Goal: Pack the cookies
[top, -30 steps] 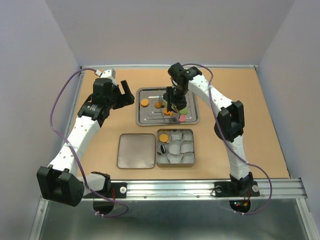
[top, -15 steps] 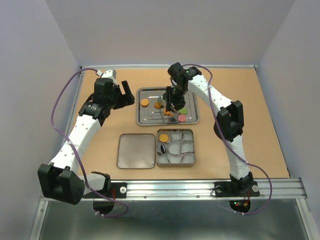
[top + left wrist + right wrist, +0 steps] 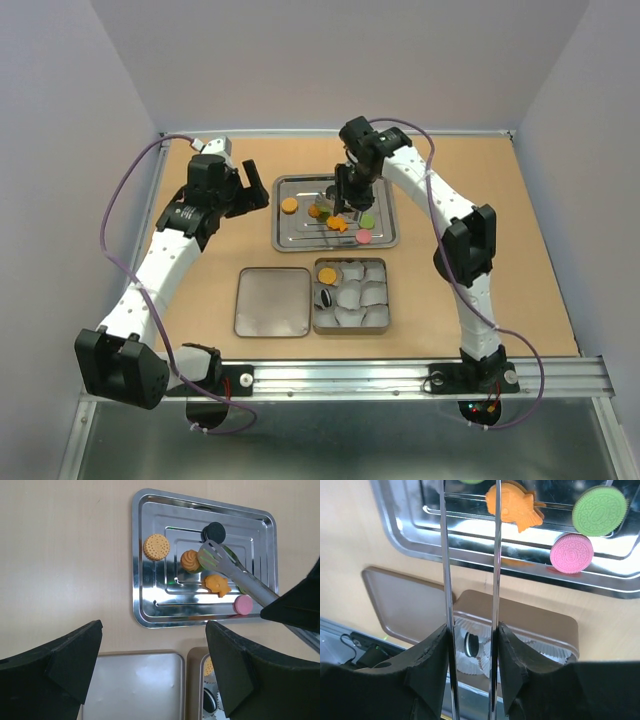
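Cookies lie on a steel tray (image 3: 283,240): a round orange one (image 3: 156,547), a black one (image 3: 214,531), an orange swirl (image 3: 190,559), an orange fish (image 3: 217,585), a pink one (image 3: 243,604) and a green one (image 3: 599,511). My right gripper (image 3: 347,187) is shut on metal tongs (image 3: 235,575). The tong tips sit beside the swirl cookie with something green between them; I cannot tell if it is gripped. An orange cookie (image 3: 326,274) and a black cookie (image 3: 325,297) sit in the tin (image 3: 385,318). My left gripper (image 3: 255,195) is open and empty, left of the tray.
The tin holds white paper cups (image 3: 362,296). Its lid (image 3: 272,302) lies flat just left of it. The tray is behind both. Grey walls enclose the table on three sides. A metal rail (image 3: 400,375) runs along the near edge.
My right wrist has risen a little and the tong tips have stayed by the swirl cookie. The left arm has barely moved.
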`<state>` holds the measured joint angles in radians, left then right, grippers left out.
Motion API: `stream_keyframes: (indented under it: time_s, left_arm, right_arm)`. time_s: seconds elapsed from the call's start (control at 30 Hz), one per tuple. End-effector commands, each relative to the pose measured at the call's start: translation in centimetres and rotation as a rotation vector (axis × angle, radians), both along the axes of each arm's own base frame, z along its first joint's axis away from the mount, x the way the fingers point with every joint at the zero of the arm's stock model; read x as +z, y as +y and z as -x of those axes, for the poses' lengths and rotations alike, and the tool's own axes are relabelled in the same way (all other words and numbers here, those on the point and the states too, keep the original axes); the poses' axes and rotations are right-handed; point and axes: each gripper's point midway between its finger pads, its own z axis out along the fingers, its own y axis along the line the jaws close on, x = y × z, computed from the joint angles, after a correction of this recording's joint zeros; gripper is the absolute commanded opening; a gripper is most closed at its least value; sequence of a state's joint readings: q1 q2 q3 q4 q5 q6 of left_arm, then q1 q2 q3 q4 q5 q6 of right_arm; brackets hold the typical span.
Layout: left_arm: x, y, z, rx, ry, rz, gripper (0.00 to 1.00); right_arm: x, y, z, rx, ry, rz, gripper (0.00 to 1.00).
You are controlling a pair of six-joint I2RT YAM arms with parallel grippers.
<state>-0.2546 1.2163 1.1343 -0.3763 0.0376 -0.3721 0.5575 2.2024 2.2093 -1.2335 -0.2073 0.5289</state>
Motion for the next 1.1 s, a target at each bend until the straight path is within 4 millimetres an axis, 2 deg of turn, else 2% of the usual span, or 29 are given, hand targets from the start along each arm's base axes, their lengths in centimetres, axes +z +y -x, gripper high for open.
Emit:
stream_keyframes:
  time_s: [0.0, 0.1, 0.13, 0.17, 0.2, 0.23, 0.27, 0.3, 0.33, 0.37, 0.4, 0.43, 0.67, 0.73, 0.8, 0.87, 1.07]
  left_arm:
    - [3.9, 1.1, -0.6, 0.043, -0.096, -0.032, 0.96]
    - [5.1, 3.1, -0.6, 0.130, -0.137, -0.095, 0.99]
    - [6.3, 3.9, -0.4, 0.164, -0.180, -0.100, 0.99]
    - [7.1, 5.5, -0.4, 0.243, -0.212, -0.138, 0.99]
    - [7.5, 6.3, -0.1, 0.284, -0.234, -0.147, 0.99]
    - [9.4, 7.0, 0.4, 0.322, -0.309, -0.129, 0.99]
    - [10.1, 7.9, 0.8, 0.366, -0.344, -0.134, 0.99]
    - [9.5, 8.3, 1.1, 0.397, -0.352, -0.123, 0.99]
    - [11.1, 8.7, 1.7, 0.426, -0.421, -0.084, 0.99]
    - [10.2, 9.1, 2.0, 0.447, -0.421, -0.078, 0.99]
    - [11.1, 8.9, 2.2, 0.438, -0.453, -0.056, 0.99]
    - [11.0, 8.7, 2.3, 0.422, -0.470, -0.051, 0.99]
    - [9.0, 5.1, 1.5, 0.255, -0.377, 0.026, 0.98]
    - [8.6, 4.3, 1.4, 0.223, -0.365, 0.039, 0.98]
    - [8.1, 4.0, 1.3, 0.209, -0.358, 0.048, 0.98]
    - [8.3, 3.8, 1.3, 0.203, -0.369, 0.066, 0.98]
    - [7.8, 2.8, 1.1, 0.162, -0.360, 0.094, 0.98]
  right_arm:
    - [7.5, -0.6, 0.2, -0.021, -0.176, -0.078, 0.43]
    - [9.0, -2.0, 1.4, -0.035, -0.216, -0.067, 0.43]
    - [9.3, -2.3, 1.6, -0.039, -0.224, -0.066, 0.43]
    - [10.0, -2.9, 2.5, -0.040, -0.234, -0.070, 0.43]
    - [10.3, -3.1, 2.9, -0.040, -0.235, -0.076, 0.43]
    - [10.8, -3.2, 3.5, -0.037, -0.238, -0.091, 0.43]
    - [11.0, -3.4, 4.1, -0.033, -0.234, -0.097, 0.43]
    - [11.6, -3.8, 5.1, -0.032, -0.239, -0.112, 0.43]
    - [11.8, -3.8, 6.0, -0.018, -0.226, -0.131, 0.44]
    - [12.2, -4.3, 7.1, -0.013, -0.231, -0.146, 0.43]
    - [12.2, -4.6, 7.8, -0.010, -0.226, -0.152, 0.43]
    - [12.3, -4.8, 8.5, -0.006, -0.221, -0.159, 0.43]
    - [12.0, -6.7, 15.3, 0.089, -0.172, -0.243, 0.44]
    - [11.7, -7.2, 17.6, 0.116, -0.146, -0.273, 0.44]
    - [11.3, -7.4, 18.9, 0.134, -0.128, -0.289, 0.44]
    - [10.9, -7.0, 21.0, 0.183, -0.073, -0.340, 0.44]
    - [9.6, -5.5, 24.4, 0.283, 0.013, -0.367, 0.44]
